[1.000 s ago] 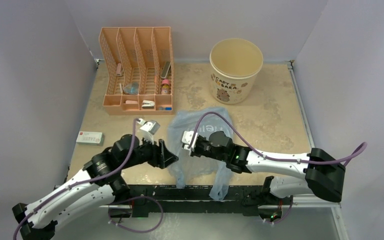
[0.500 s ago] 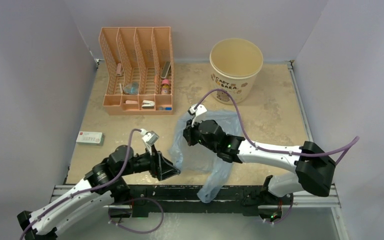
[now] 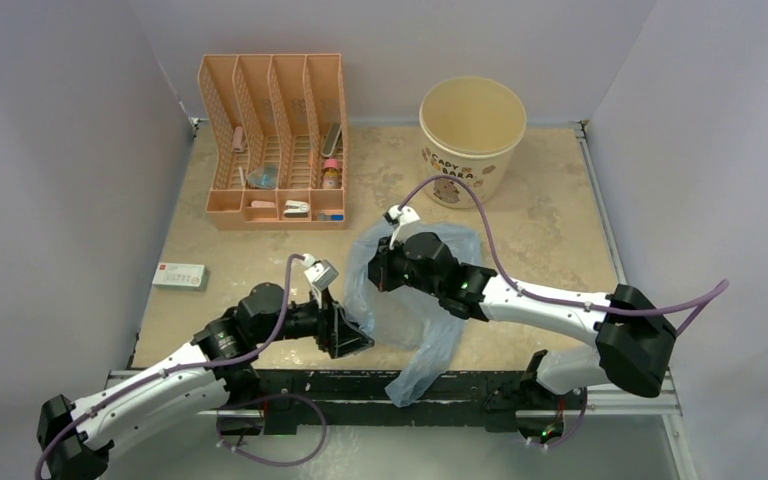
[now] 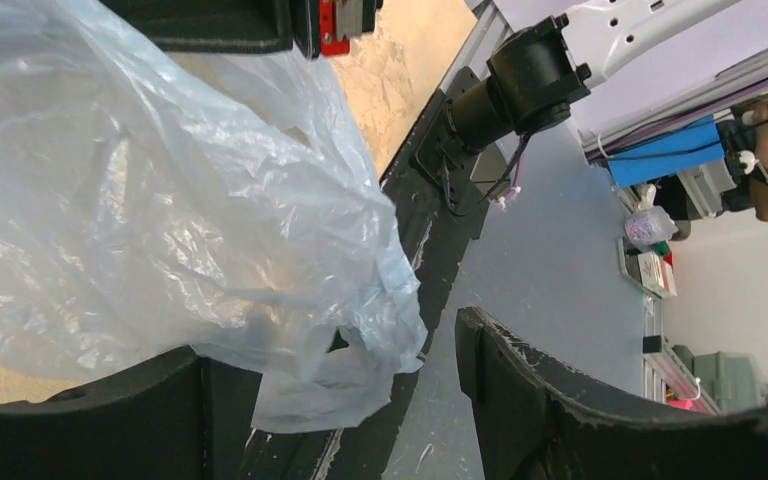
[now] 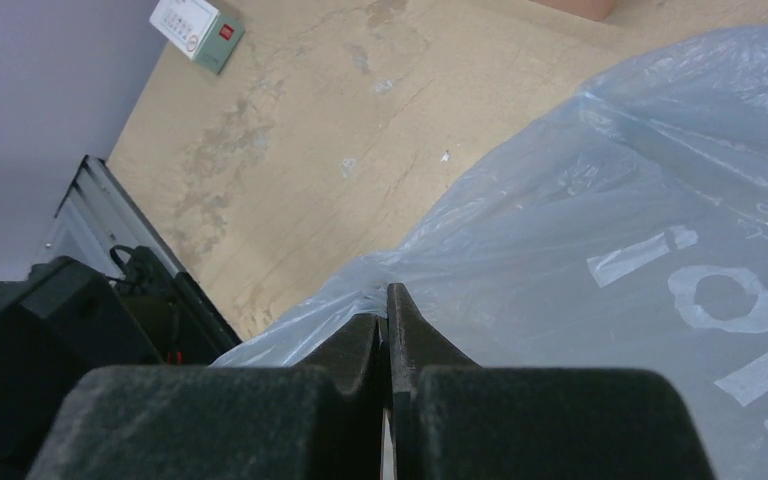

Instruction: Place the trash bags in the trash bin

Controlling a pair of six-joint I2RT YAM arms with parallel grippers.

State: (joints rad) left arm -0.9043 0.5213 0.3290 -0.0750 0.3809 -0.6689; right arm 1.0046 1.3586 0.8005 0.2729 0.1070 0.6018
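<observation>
The light-blue translucent trash bag (image 3: 412, 305) lies crumpled at the table's middle front, and its tail hangs over the near edge. My right gripper (image 3: 374, 273) is shut on the bag's left edge and holds it lifted; the right wrist view shows the film (image 5: 610, 250) pinched at the closed gripper (image 5: 386, 312). My left gripper (image 3: 360, 338) is open just left of the bag's lower part. In the left wrist view the bag (image 4: 160, 200) hangs into the gap of that gripper (image 4: 330, 400), near the left finger. The cream trash bin (image 3: 472, 128) stands upright at the back, open side up.
An orange mesh file organizer (image 3: 273, 140) with small items stands at the back left. A small white box (image 3: 180, 275) lies at the left, also in the right wrist view (image 5: 196, 27). The black rail (image 3: 360, 385) runs along the near edge.
My right gripper has moved away from the near edge with the bag's edge. My left gripper has moved right, up to the bag. The bag's tail has shifted left.
</observation>
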